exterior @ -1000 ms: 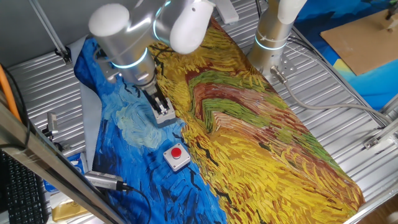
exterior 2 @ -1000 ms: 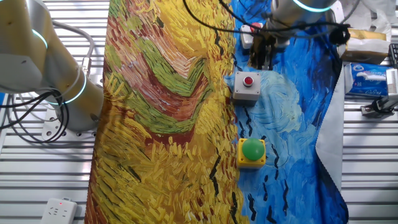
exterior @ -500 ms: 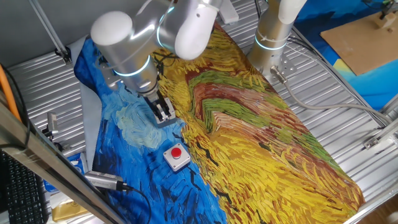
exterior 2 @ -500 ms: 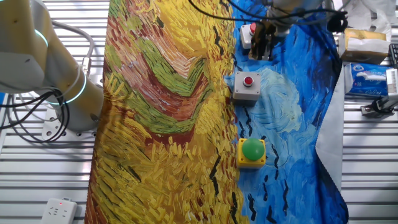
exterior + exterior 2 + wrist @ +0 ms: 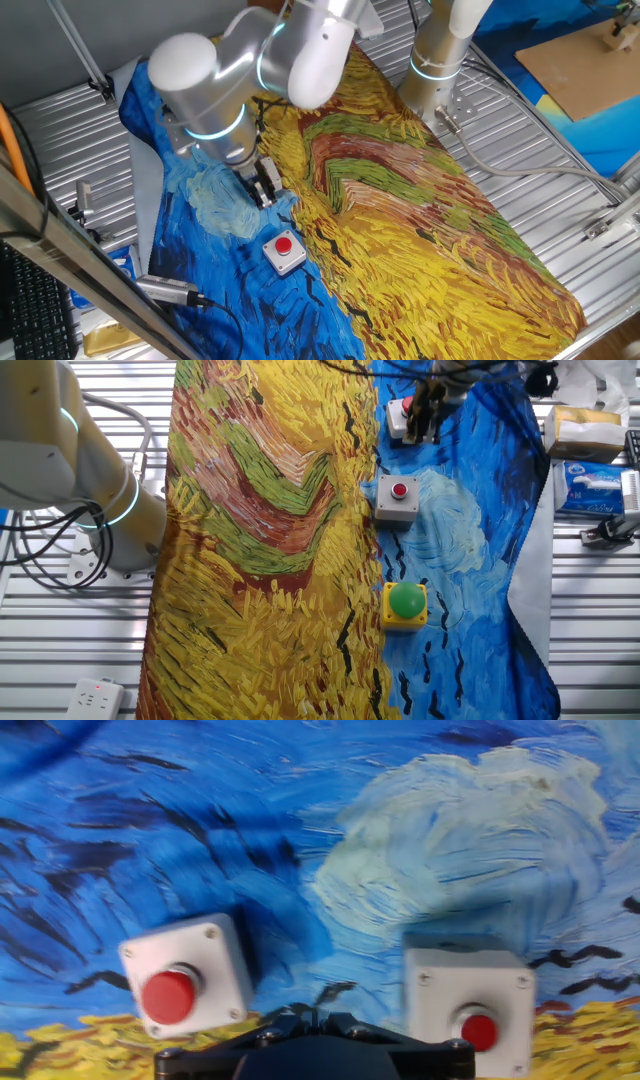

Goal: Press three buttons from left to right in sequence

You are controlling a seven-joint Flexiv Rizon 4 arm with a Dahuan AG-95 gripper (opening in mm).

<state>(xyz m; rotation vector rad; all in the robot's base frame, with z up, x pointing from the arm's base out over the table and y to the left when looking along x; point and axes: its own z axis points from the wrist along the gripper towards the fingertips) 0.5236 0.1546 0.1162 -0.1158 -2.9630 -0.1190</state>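
Three buttons lie in a row on the blue part of the painted cloth. The green button on a yellow base (image 5: pixel 406 604) is at one end. A red button on a grey base (image 5: pixel 398 497) is in the middle. Another red button (image 5: pixel 399 412) is at the other end, and it also shows in one fixed view (image 5: pixel 285 250). My gripper (image 5: pixel 419 438) hangs well above the cloth between the two red buttons, nearer the end one. The hand view shows both red buttons, left (image 5: pixel 184 987) and right (image 5: pixel 468 1011), with my gripper (image 5: pixel 317 1016) shut and empty.
The painted cloth (image 5: pixel 270 540) covers the slatted metal table. A second robot base (image 5: pixel 100 500) stands at the cloth's yellow side. Packets and a metal tool (image 5: pixel 590 490) lie past the blue side. A cable with a metal plug (image 5: pixel 170 292) lies near the end red button.
My gripper has moved off the middle red button and along the row toward the end red button. The buttons have not moved.
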